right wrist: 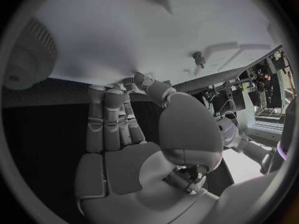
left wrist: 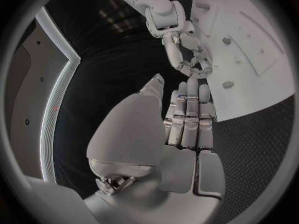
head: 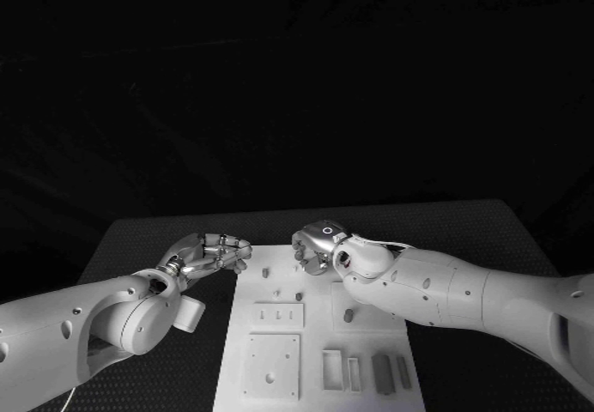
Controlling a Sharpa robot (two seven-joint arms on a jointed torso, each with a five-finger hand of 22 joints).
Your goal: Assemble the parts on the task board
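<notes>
The white task board [head: 230,378] lies lengthwise in the middle of the table. Several small grey parts [head: 384,374] lie side by side on its near right portion, and a small peg [head: 349,315] stands nearer the middle. My left hand [head: 208,255] hovers at the board's far left corner, its fingers [left wrist: 187,119] bent and side by side with nothing in them. My right hand [head: 319,245] is over the board's far edge. Its curled fingers [left wrist: 190,59] meet the thumb, and what lies between them is hidden. A small peg [right wrist: 199,58] stands on the board [right wrist: 156,30] nearer to me than that hand [right wrist: 124,129].
Raised square plates with slots and holes [head: 272,365] sit on the board's left half. Dark textured table [head: 148,236] surrounds the board on all sides. The two hands are a short gap apart at the board's far end, my left hand [right wrist: 233,134] beside the right.
</notes>
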